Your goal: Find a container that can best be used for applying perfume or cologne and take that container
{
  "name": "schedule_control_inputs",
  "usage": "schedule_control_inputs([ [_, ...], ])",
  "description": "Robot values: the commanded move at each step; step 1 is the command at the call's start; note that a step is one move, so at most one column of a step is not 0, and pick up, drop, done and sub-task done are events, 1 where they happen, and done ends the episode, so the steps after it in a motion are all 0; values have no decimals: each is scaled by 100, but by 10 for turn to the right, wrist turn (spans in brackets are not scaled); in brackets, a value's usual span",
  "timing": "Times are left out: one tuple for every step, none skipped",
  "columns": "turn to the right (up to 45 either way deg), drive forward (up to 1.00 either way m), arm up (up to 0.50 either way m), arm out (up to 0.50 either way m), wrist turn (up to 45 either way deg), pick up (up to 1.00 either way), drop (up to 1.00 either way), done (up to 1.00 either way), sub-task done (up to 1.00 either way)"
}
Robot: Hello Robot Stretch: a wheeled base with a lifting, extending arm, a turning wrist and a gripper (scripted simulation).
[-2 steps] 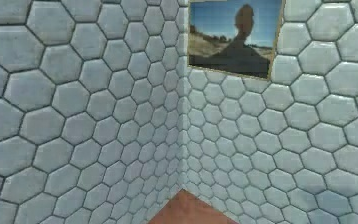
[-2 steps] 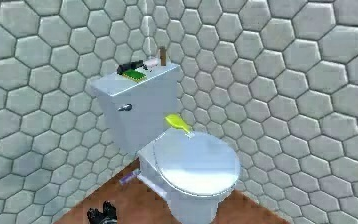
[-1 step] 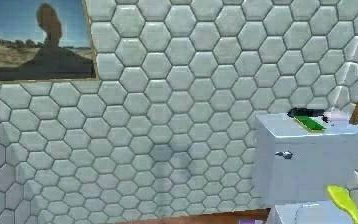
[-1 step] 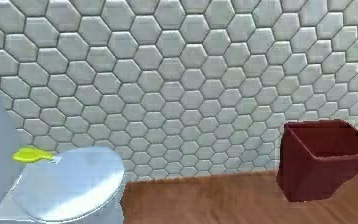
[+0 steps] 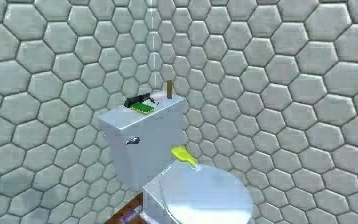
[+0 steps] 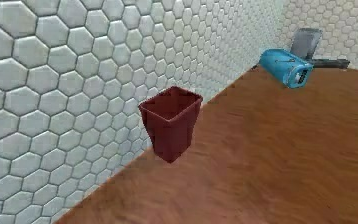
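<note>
This is a home bathroom: in the forward view a white toilet (image 5: 199, 195) sits at six o'clock, its cistern (image 5: 137, 130) at eleven o'clock of the lid, backed by walls of grey hexagonal tile (image 5: 287, 80). In the arm side view a dark red waste bin (image 6: 172, 125) stands on a wooden floor (image 6: 277, 150), with tiling at its nine o'clock.

Open brown wooden floor (image 6: 277, 150) beside dark red plastic bin (image 6: 172, 125); hexagon-tiled wall (image 5: 287, 80) close behind grey toilet tank (image 5: 152, 140).
</note>
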Motion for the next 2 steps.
schedule_control_inputs([
  [390, 0, 0, 0, 0, 0, 0, 0, 0],
  [30, 0, 0, 0, 0, 0, 0, 0, 0],
])
